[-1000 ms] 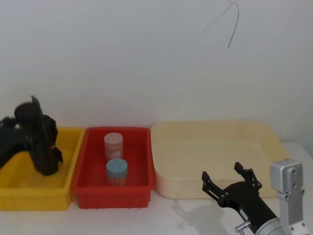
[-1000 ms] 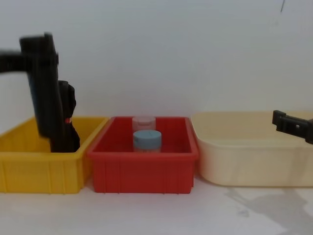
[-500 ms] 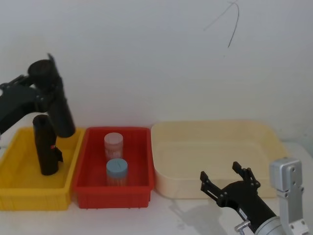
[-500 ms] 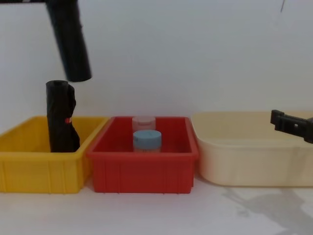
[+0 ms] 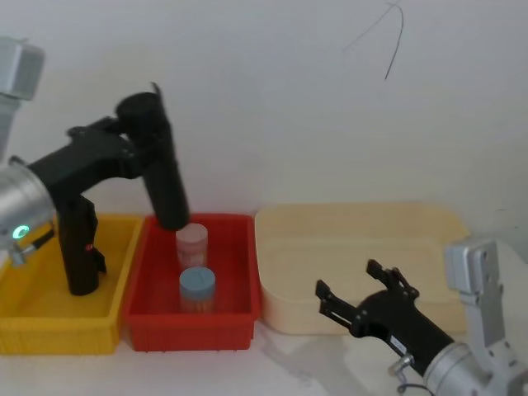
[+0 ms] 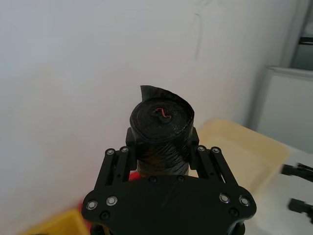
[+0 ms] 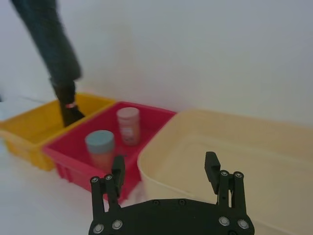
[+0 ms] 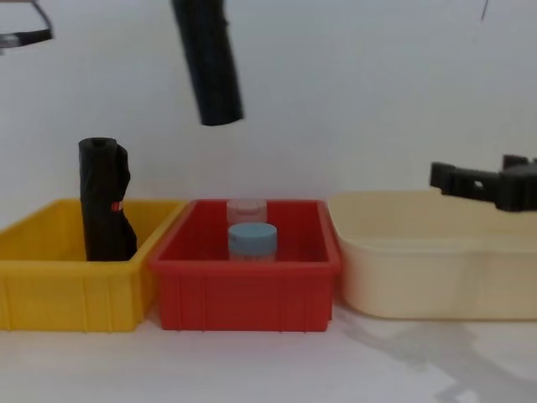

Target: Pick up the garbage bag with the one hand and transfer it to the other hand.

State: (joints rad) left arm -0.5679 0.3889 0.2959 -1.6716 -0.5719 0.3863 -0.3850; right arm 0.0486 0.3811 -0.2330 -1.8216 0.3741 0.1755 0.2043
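The left gripper (image 5: pixel 132 150), long, black and two-fingered on a silver-grey arm with a green ring light, was clamped on the plain matte-black roll of garbage bags (image 5: pixel 158 169), its fingers pressed against either side of the roll near the upper end. The roll hung in the air, tilted, its top leaning toward the robot's left. In the chest view its lower end was well above the bins, over the left part of the red plastic bin (image 8: pixel 243 295). In the left wrist view a loose flap of black film stood up from the roll's top edge.

A pink-lidded jar (image 5: pixel 191 242) and a blue-lidded jar (image 5: pixel 197 287) stood in the red bin, the blue one nearer the robot. A yellow plastic bin (image 8: pixel 59 294) lay just beside the red one on its left, and a second black roll with a small red mark (image 8: pixel 104 201) stood upright in it. To the right of the red bin sat a wide cream-coloured tub (image 8: pixel 419 281), all three on the white bench (image 8: pixel 268 369).

The right gripper (image 5: pixel 347 279), black, was low on the right by the near side of the cream tub, with its fingers spread apart and nothing between them, well apart from the raised roll
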